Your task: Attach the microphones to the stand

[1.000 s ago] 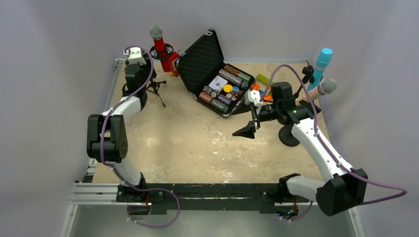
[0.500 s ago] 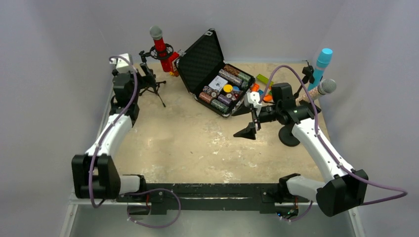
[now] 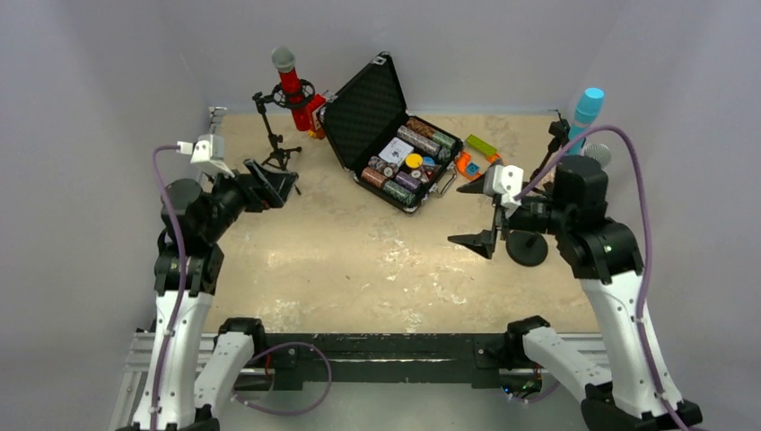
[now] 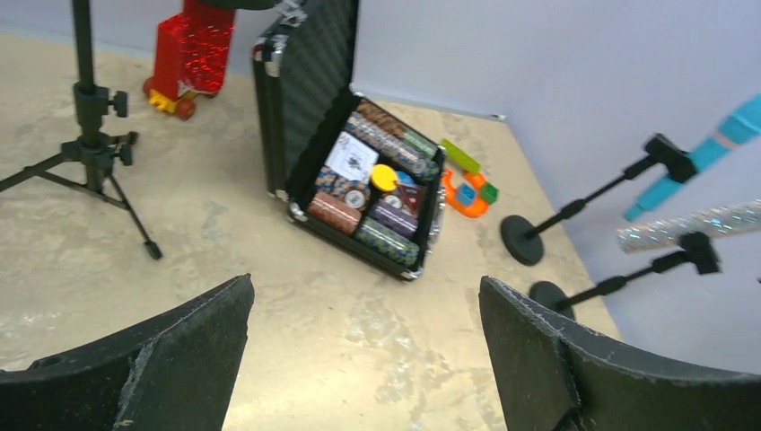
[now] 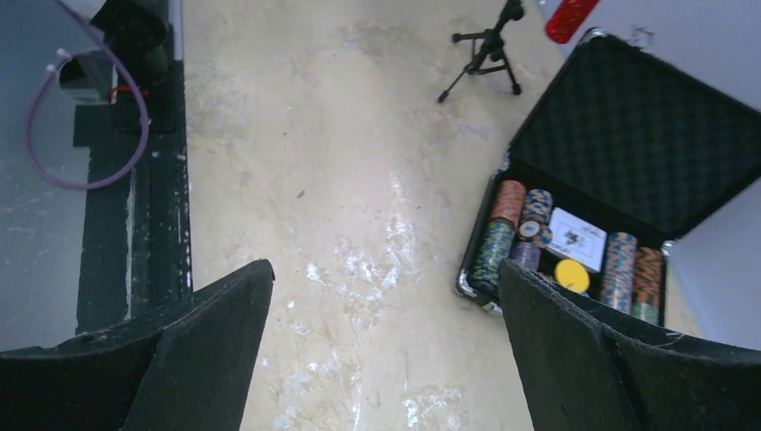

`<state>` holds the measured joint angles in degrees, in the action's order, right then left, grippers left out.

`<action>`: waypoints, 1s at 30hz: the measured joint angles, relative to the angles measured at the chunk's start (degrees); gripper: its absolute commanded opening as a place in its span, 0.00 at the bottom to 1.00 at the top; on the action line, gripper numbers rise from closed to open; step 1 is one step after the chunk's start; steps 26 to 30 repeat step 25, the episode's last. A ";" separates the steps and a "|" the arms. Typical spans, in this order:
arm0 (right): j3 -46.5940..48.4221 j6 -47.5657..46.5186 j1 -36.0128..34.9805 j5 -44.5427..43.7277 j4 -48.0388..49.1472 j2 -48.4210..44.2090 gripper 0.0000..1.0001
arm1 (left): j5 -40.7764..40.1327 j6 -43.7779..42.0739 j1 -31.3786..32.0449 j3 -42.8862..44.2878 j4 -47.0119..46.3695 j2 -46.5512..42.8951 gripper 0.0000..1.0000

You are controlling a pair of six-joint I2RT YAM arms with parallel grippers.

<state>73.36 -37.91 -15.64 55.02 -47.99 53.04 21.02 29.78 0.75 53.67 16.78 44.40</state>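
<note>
The red microphone (image 3: 289,81) with a grey mesh head stands upright in the ring mount of a black tripod stand (image 3: 272,135) at the back left; its body shows in the left wrist view (image 4: 193,45). The light blue microphone (image 3: 588,106) sits clipped on a round-base stand at the back right, as the left wrist view (image 4: 709,153) also shows. The glittery silver microphone (image 4: 691,224) rests in a second stand's clip; my right arm mostly hides it in the top view (image 3: 599,154). My left gripper (image 3: 272,184) is open and empty, as is my right gripper (image 3: 480,215).
An open black case (image 3: 395,135) of poker chips stands at the back centre. Small coloured toys (image 3: 476,154) lie right of it. A round black stand base (image 3: 527,249) sits by my right gripper. A red block toy (image 4: 184,63) stands behind the tripod.
My left arm has drawn back from the tripod stand toward the near left, its gripper empty. My right arm has risen and shifted right, away from the case.
</note>
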 measured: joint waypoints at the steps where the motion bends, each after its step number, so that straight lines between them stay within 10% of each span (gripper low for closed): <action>1: 0.74 2.14 0.61 -0.59 0.24 -1.42 0.99 | 1.03 0.70 0.00 0.24 1.42 -1.84 0.99; 16: 4.52 35.76 2.54 -20.35 10.80 -9.33 0.99 | 7.45 4.15 0.00 10.40 13.90 -12.98 0.99; 30: 4.63 42.53 2.54 -25.62 12.15 -10.82 0.99 | 7.52 3.26 0.00 15.26 20.11 -14.34 0.99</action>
